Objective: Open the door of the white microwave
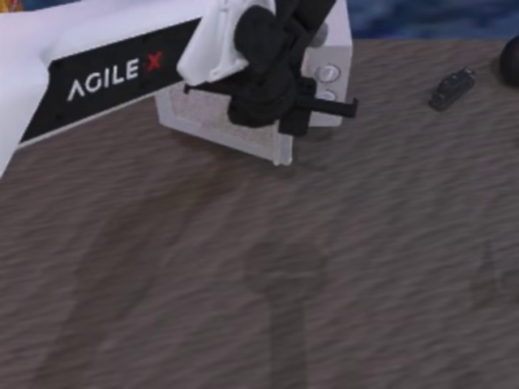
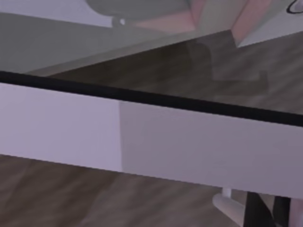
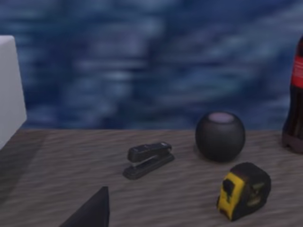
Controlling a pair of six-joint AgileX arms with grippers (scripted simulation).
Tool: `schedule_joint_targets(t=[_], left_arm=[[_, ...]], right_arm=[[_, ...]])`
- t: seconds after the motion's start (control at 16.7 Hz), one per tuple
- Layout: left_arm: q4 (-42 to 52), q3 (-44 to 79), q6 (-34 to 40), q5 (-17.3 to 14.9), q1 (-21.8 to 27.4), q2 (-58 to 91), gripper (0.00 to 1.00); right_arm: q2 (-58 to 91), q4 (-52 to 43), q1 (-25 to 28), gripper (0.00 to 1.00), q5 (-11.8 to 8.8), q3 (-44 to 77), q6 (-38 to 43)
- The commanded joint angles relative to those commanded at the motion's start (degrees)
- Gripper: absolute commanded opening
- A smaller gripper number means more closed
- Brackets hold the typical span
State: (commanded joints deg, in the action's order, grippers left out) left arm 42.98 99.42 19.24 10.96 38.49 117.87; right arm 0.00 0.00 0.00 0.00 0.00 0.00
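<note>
The white microwave point(image 1: 334, 40) stands at the table's far edge, its two silver knobs point(image 1: 327, 74) facing forward. Its door point(image 1: 219, 130), with a grey speckled window, is swung partway out, hinged at the left. My left gripper point(image 1: 304, 113) reaches over the door's free edge. In the left wrist view the door's white edge point(image 2: 189, 142) crosses the picture, and my left gripper point(image 2: 267, 213) is shut on the thin white handle point(image 2: 229, 204). My right gripper point(image 3: 94, 210) is parked outside the top view.
A black stapler point(image 1: 452, 87) point(image 3: 147, 159) and a dark round speaker point(image 1: 511, 61) point(image 3: 220, 135) lie right of the microwave. A yellow tape measure point(image 3: 243, 190) and a cola bottle point(image 3: 294, 99) stand further right.
</note>
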Motion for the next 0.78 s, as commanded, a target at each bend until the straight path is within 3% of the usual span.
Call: schedule_joint_targets(t=[0.42,0.78], left_arm=[[0.0,0.0,0.0,0.0,0.0,0.0,0.0],[-2.18,-5.0,-4.15,-2.38,-0.59,-3.18,0.0]], right_arm=[[0.0,0.0,0.0,1.0,0.0,0.0,0.0],[0.0,0.0,0.0,1.0,0.0,0.0,0.0]])
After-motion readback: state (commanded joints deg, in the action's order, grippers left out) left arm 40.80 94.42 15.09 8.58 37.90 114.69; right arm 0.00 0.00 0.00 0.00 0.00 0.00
